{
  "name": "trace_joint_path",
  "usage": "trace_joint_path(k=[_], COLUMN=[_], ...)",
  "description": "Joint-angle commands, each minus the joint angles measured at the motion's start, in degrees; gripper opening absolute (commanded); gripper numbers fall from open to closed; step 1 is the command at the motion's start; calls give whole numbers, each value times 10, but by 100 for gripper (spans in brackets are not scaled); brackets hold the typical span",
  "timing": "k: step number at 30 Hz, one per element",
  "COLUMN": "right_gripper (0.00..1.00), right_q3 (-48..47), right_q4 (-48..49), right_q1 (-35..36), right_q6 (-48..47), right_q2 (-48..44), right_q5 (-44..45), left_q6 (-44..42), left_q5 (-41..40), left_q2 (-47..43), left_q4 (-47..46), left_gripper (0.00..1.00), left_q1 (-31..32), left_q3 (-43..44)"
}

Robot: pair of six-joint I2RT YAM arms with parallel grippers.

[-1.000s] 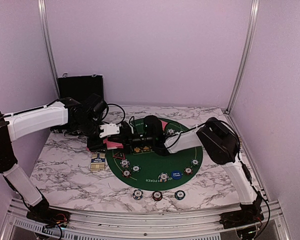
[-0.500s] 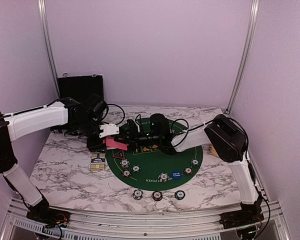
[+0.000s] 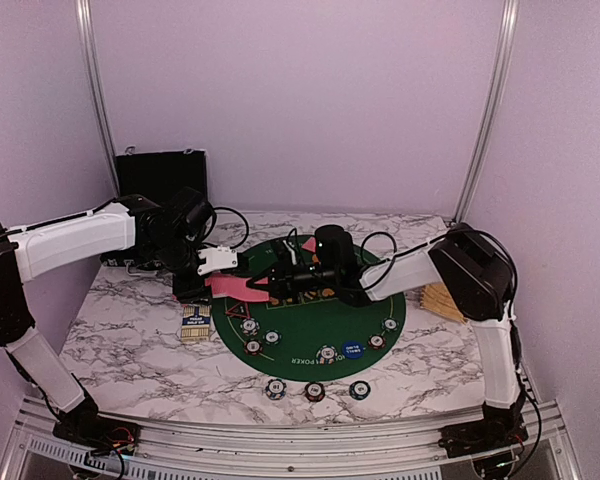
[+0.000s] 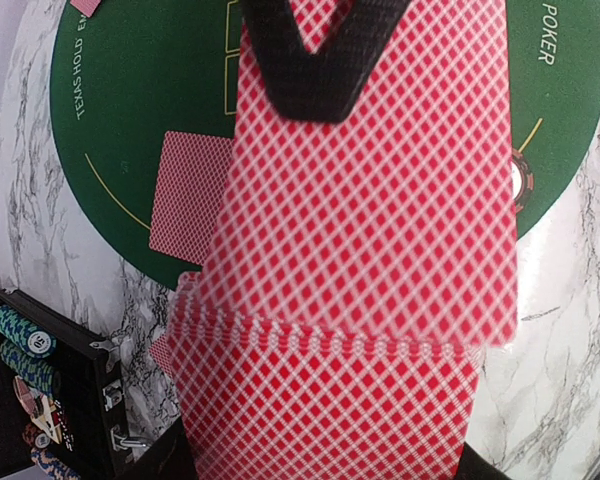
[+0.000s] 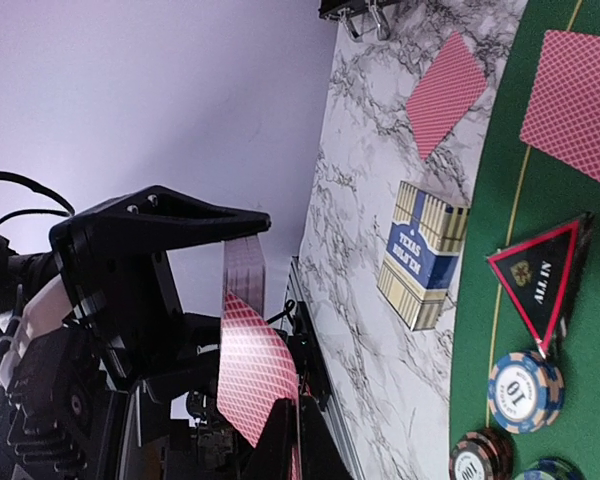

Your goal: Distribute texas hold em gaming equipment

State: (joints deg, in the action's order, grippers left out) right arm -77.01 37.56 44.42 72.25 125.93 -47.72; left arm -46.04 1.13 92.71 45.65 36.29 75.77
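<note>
My left gripper (image 3: 213, 284) is shut on a deck of red-backed playing cards (image 4: 320, 400), held over the left edge of the round green mat (image 3: 310, 318). My right gripper (image 3: 264, 287) reaches across to it and is shut on the top card (image 5: 252, 375), which sticks out past the deck (image 4: 370, 200). Single cards lie face down on the mat (image 4: 190, 195) and on the marble (image 5: 446, 90). A red-rimmed black triangle (image 5: 546, 274) and striped chips (image 5: 525, 391) sit on the mat. A blue disc (image 3: 350, 349) lies near the mat's front.
A blue and tan card box (image 3: 195, 322) stands left of the mat. Three chips (image 3: 314, 390) lie on the marble in front of it. The open black case (image 3: 160, 175) with stacked chips (image 4: 25, 345) is at back left. A tan slatted wooden object (image 3: 445, 298) lies at right.
My right arm has drawn back a little to the right, and its jaws have closed on the top card. The left arm has held still with the deck.
</note>
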Motion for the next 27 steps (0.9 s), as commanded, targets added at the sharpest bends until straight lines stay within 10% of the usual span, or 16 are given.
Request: trace_joint_path(k=[1, 27], right_gripper=[3, 0], right_q3=[46, 292], right_q4=[-31, -363], right_q1=[-22, -172], right_q6=[-33, -318], right_q2=[-57, -267], right_q5=[-9, 36], left_q6=[-2, -3], left_q5=[2, 7], left_q2=[-3, -5], left_q4=[-4, -3], left_gripper=[5, 5], left_q1=[0, 0], left_q3=[1, -1])
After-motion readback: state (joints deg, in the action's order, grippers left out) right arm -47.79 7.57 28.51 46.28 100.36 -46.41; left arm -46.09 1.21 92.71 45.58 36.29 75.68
